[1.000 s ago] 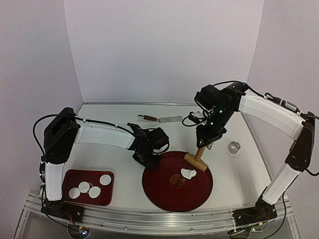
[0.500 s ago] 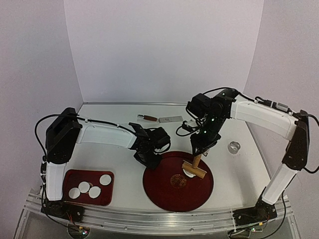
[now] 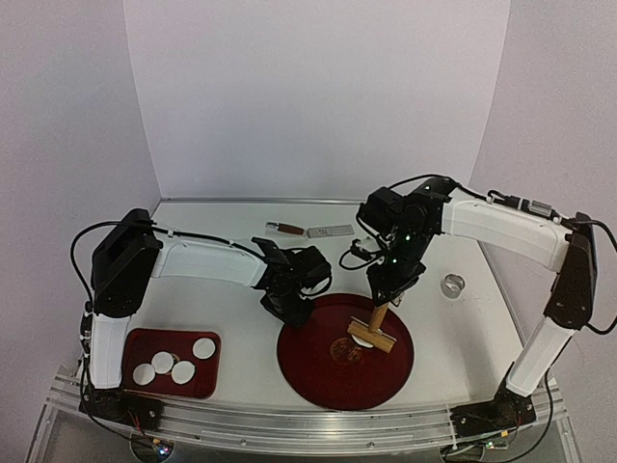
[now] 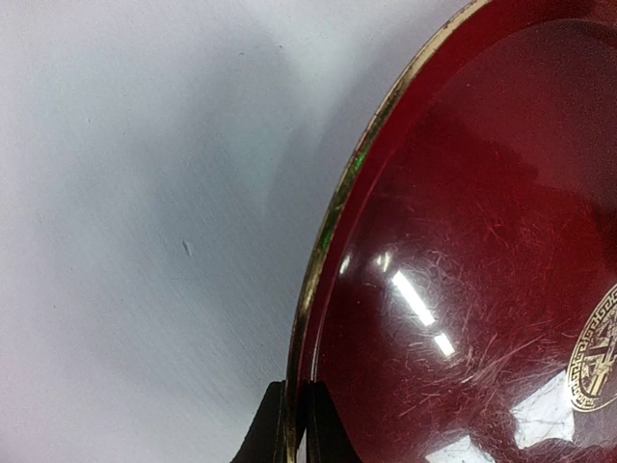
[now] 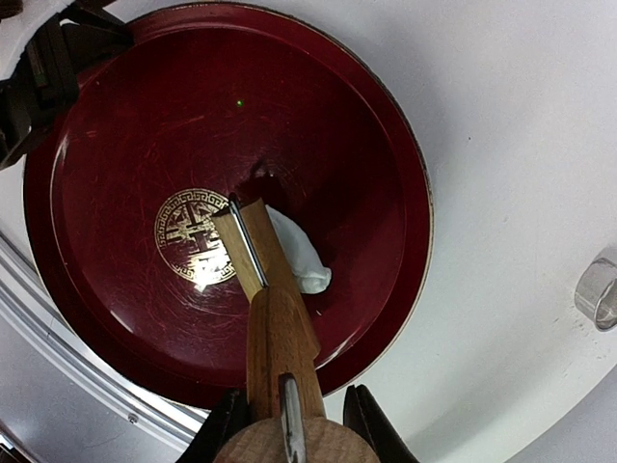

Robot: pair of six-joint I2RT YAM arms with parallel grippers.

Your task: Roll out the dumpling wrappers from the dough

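Soft, tearable-looking dough (image 5: 304,260) at plate (image 5: 125,116) centre: press, don't pinch; right gripper (image 5: 294,424) clamps roller (image 5: 275,309), left gripper (image 4: 294,424) nips plate rim.

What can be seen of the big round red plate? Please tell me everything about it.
The round red plate is glossy dark red, like lacquer or plastic, with a thin gold rim and a gold emblem in its middle. Fine scratches cover its shallow inside. It lies flat on the white table, between the arms. The left gripper is shut on its rim at the left. A white dough piece lies on it beside the emblem, under the head of a wooden roller that the right gripper holds.
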